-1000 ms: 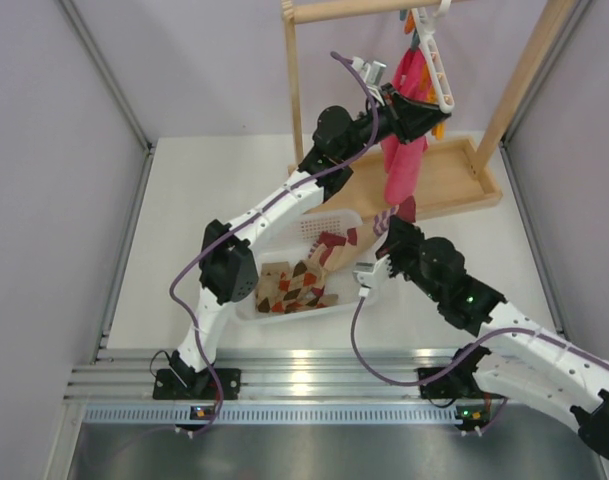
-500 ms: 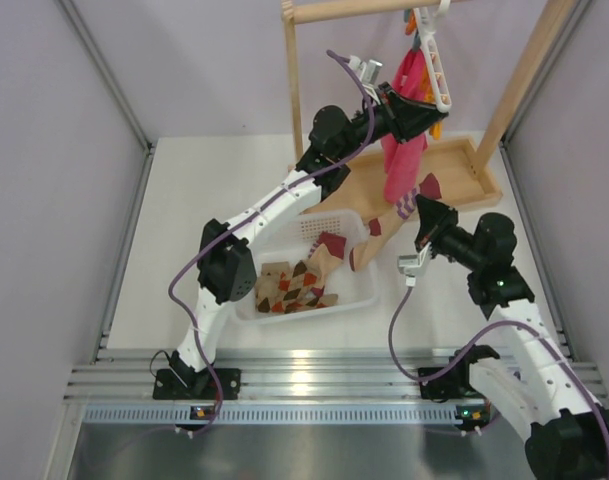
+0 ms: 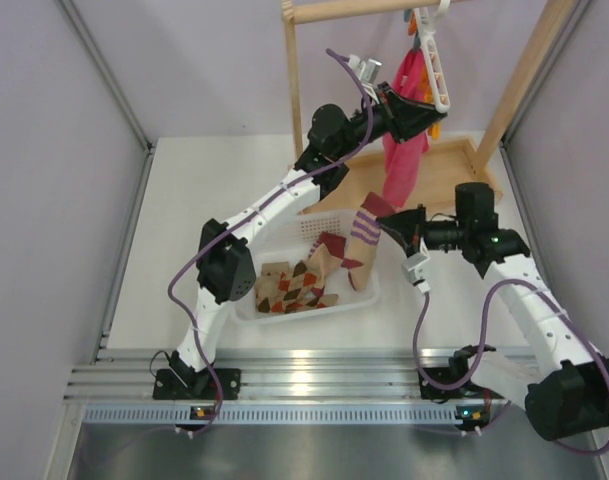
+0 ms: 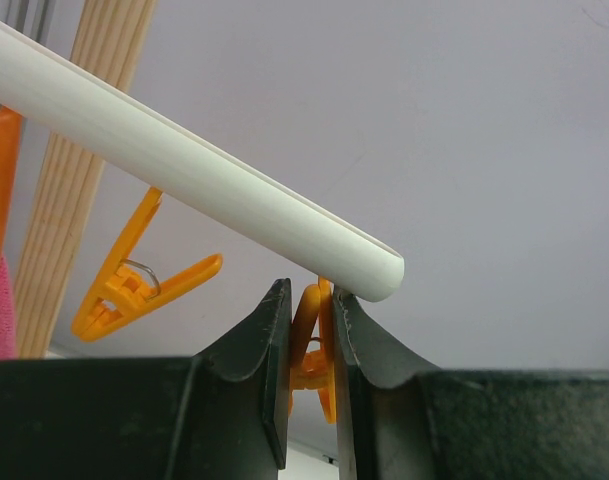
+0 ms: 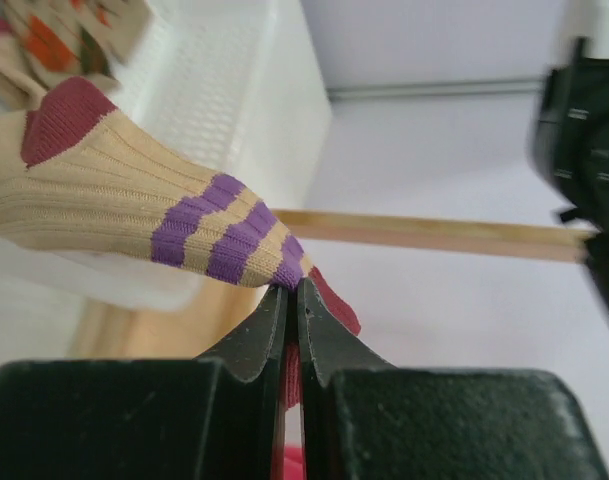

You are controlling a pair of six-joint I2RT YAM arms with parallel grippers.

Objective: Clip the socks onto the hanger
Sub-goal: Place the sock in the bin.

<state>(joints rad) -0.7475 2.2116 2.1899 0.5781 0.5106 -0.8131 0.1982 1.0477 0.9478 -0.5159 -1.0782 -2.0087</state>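
**Sock heads back to the basket.** The right arm's fingers [image 5: 269, 335], closed tight, pinch a striped sock [image 5: 134, 200] by its maroon end. The beige foot trails to their left above the white basket [image 3: 369, 292].

Farther back, the left arm's fingers [image 4: 267, 345] are only narrowly parted. They squeeze an orange clip [image 4: 310, 345] just under the tip of the white hanger [image 4: 184, 165]. A second clip [image 4: 134, 282] dangles to their left.

The step in hand looks like laying the sock back in the basket. Next, the right fingers must open to let it down into the basket.

The basket holds argyle socks [image 3: 294, 285]. Beyond it, a pink cloth [image 3: 404, 160] hangs from the hanger over the wooden rack's tray [image 3: 459, 185].
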